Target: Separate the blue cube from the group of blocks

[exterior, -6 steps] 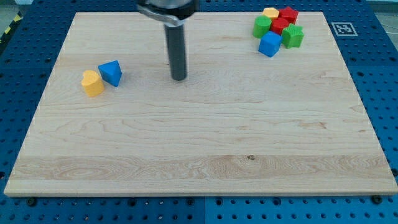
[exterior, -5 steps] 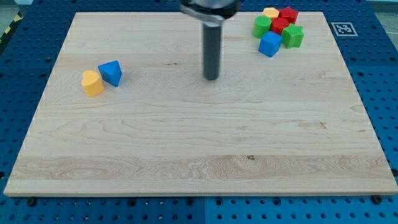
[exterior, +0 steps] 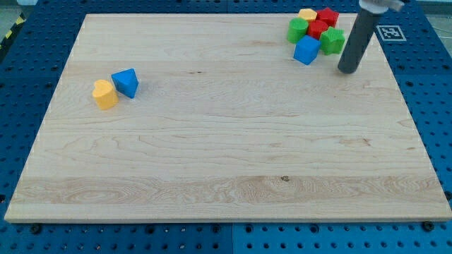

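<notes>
Camera view, read from the view's left: a pale wooden board (exterior: 212,162) with fine horizontal grain and one small dark knot lies on a blue perforated table (exterior: 21,70). Near the board's left edge sit two blocks touching each other: a yellow block (exterior: 105,94) with a rounded top and flat sides, and just to its right a blue block (exterior: 126,82) of wedge or prism shape with sloping faces. Both look smooth and matte.

Well apart from them, at the board's top right corner, is the tight cluster. A green block (exterior: 297,29) sits at its left; it is an upright cylinder. Above it is a yellow block (exterior: 307,14), and to the right two red blocks (exterior: 323,21), the upper one of an irregular, notched form. The blue cube (exterior: 306,50), sharp-edged and plain-faced, sits at the cluster's lower edge, touching the blocks above it. Just right of it is a second green block (exterior: 332,41), also notched.

The straight dark rod comes down from the view's top right; my tip (exterior: 347,70) rests on the board just right of and slightly below the second green block, near the blue cube but not touching it. There is no claw on this arm, so nothing is grasped. A black-and-white marker (exterior: 390,32) lies at the board's corner.
</notes>
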Available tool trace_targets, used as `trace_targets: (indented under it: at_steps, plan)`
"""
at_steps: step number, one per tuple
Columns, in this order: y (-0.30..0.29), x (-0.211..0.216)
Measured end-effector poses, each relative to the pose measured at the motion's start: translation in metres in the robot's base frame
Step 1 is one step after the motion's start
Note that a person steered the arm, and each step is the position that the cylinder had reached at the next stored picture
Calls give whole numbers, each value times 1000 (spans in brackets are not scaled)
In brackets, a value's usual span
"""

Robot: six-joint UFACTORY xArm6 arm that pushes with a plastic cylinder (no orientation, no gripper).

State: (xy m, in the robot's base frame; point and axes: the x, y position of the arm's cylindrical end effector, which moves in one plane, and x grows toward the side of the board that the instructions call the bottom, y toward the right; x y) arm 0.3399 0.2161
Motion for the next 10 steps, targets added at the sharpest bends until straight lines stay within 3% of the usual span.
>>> trace_targets:
  at_steps: [3, 10]
  plan:
    - [-15, -34]
    - [-111, -22]
